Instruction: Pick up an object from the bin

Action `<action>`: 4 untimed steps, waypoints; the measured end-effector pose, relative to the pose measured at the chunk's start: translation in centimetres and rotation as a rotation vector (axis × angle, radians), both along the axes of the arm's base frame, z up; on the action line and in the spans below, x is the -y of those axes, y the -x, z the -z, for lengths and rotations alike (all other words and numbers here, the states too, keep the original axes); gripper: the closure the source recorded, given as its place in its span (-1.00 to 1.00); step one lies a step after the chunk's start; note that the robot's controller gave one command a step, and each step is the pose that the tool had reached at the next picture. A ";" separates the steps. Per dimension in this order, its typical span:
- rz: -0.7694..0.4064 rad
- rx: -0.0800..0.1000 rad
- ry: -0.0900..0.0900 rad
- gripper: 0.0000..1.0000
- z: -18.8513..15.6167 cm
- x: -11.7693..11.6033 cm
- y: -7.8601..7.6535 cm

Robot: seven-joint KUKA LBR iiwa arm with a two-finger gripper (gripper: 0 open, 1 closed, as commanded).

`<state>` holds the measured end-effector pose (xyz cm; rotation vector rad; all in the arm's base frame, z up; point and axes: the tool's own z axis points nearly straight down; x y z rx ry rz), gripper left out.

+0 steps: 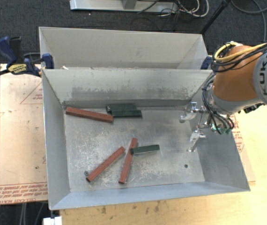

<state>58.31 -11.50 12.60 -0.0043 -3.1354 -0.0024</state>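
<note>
Claw (187,133): seen open and empty, near the bin's (124,86) right wall. Nearest item: green bar (145,149), placed mid-bin, leftward of the claw, long axis pointed roughly at it.

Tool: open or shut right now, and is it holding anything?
Tool: open, holding nothing, above the bare floor on the right side of the grey metal bin.

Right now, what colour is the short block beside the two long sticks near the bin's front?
Dark green; the short rectangular block shows best in the camera view.
</note>
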 end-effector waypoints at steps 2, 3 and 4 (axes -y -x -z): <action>0.023 0.013 0.003 -1.00 3.1 -3.9 0.3; -0.234 0.012 0.000 1.00 4.3 -9.1 3.1; -0.235 0.012 0.000 1.00 4.3 -9.1 3.1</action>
